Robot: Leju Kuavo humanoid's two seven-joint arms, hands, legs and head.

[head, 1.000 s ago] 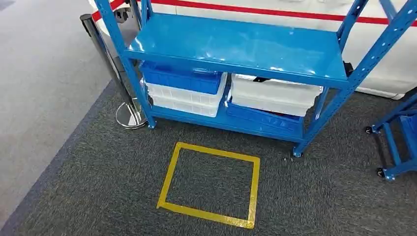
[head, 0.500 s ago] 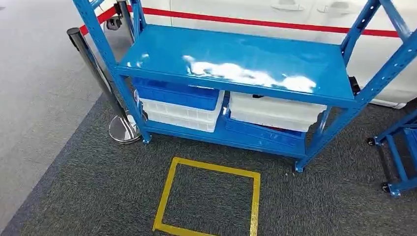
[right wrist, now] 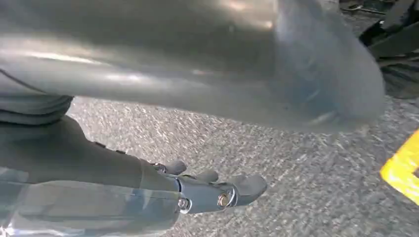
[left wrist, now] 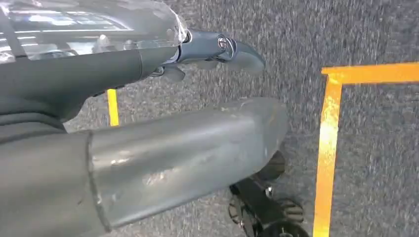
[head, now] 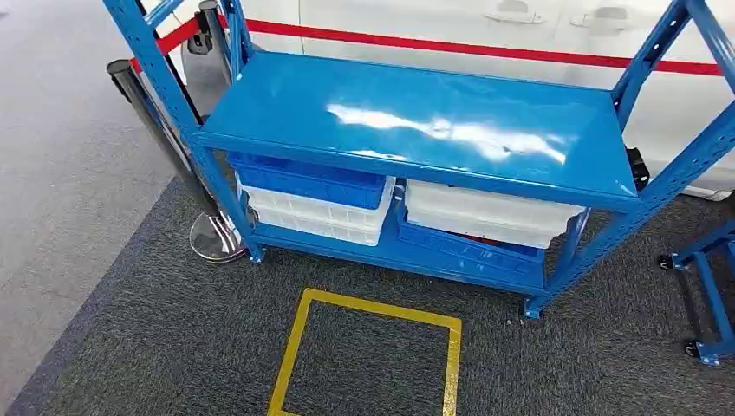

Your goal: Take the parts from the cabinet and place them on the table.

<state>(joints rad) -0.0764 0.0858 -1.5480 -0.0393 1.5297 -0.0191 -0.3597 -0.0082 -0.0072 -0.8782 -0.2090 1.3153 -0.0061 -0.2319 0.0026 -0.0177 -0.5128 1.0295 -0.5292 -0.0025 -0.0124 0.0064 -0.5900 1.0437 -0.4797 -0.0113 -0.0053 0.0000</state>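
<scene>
Fingers (left wrist: 237, 52) of the left hand (left wrist: 163, 64) hang over the carpet, slack and holding nothing; the right hand (right wrist: 197, 190) hangs the same way, fingers apart. Ahead stands the blue cabinet (head: 416, 121), its lower shelf carrying stacked blue and white bins (head: 316, 195) from front edge to back; any parts inside are hidden. Judging by this, the robot should stop squarely on the yellow floor square (head: 368, 355) before lifting either arm toward a bin's front rim.
</scene>
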